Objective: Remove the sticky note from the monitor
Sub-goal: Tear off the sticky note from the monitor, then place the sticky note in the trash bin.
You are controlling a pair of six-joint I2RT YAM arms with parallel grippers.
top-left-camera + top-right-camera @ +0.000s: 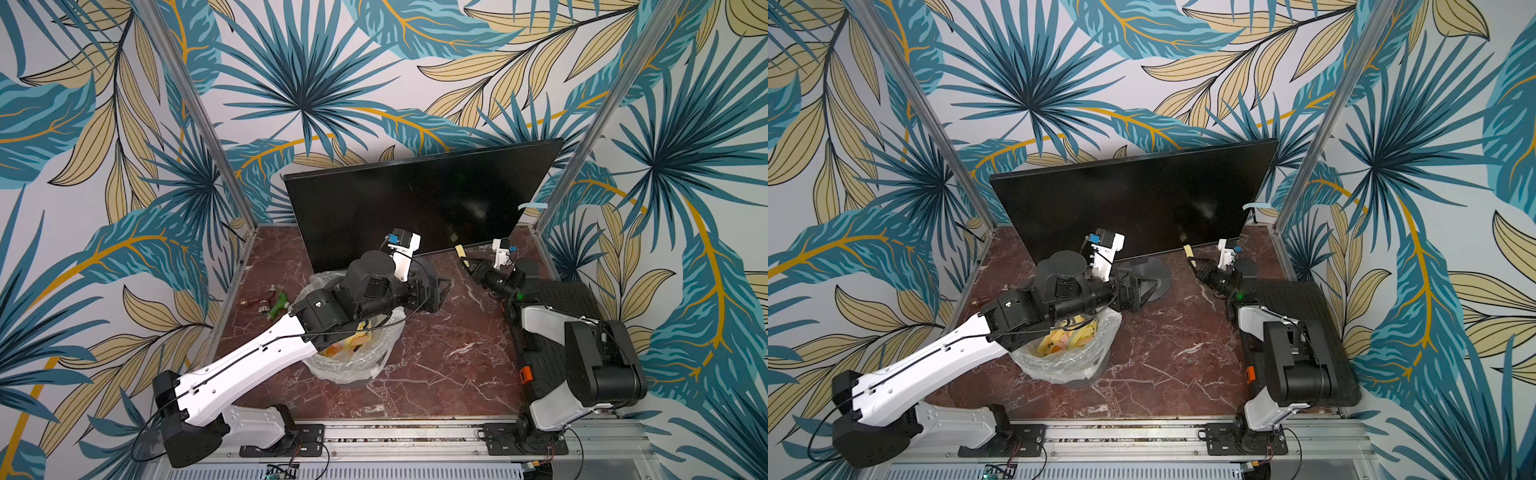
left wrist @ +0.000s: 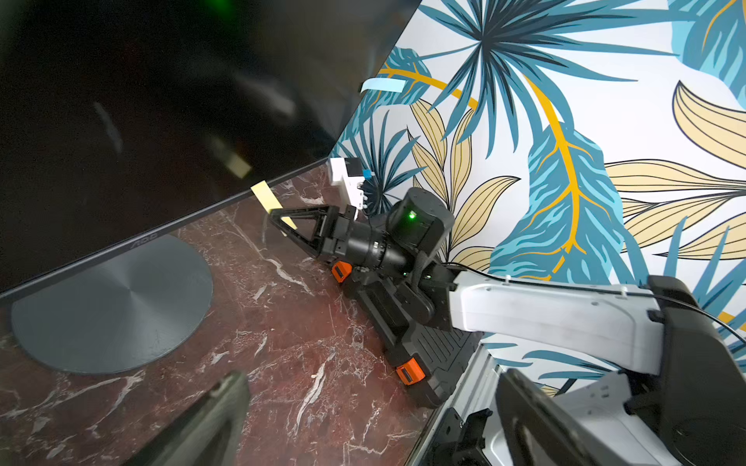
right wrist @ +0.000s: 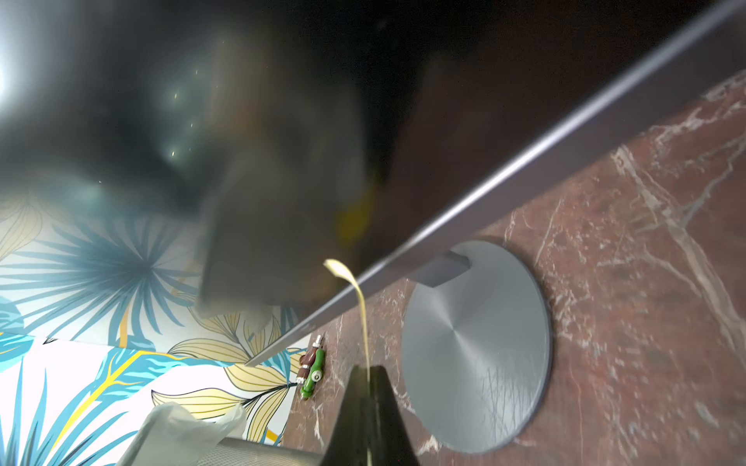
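The monitor (image 1: 415, 195) (image 1: 1133, 195) stands at the back of the table, its dark screen facing me. A yellow sticky note (image 1: 459, 250) (image 1: 1188, 251) (image 2: 266, 196) (image 3: 360, 298) is off the monitor, in front of its lower frame, near the right end. My right gripper (image 1: 467, 263) (image 1: 1194, 262) (image 2: 279, 214) (image 3: 369, 369) is shut on the note's lower end, and the upper end curls free in the air. A pale blue sticky note (image 1: 532, 205) (image 1: 1256, 205) (image 2: 381, 85) sticks out from the monitor's right edge. My left gripper (image 1: 1138, 291) (image 2: 371, 423) hovers open and empty beside the monitor's grey disc foot (image 2: 113, 302).
A bin (image 1: 353, 361) (image 1: 1067, 361) with a clear liner and several discarded notes stands under my left arm. The flat black ribbed case (image 1: 569, 299) (image 1: 1304, 303) (image 2: 436, 355) lies under the right arm. A small green tool (image 1: 278, 305) (image 3: 313, 371) lies by the left wall.
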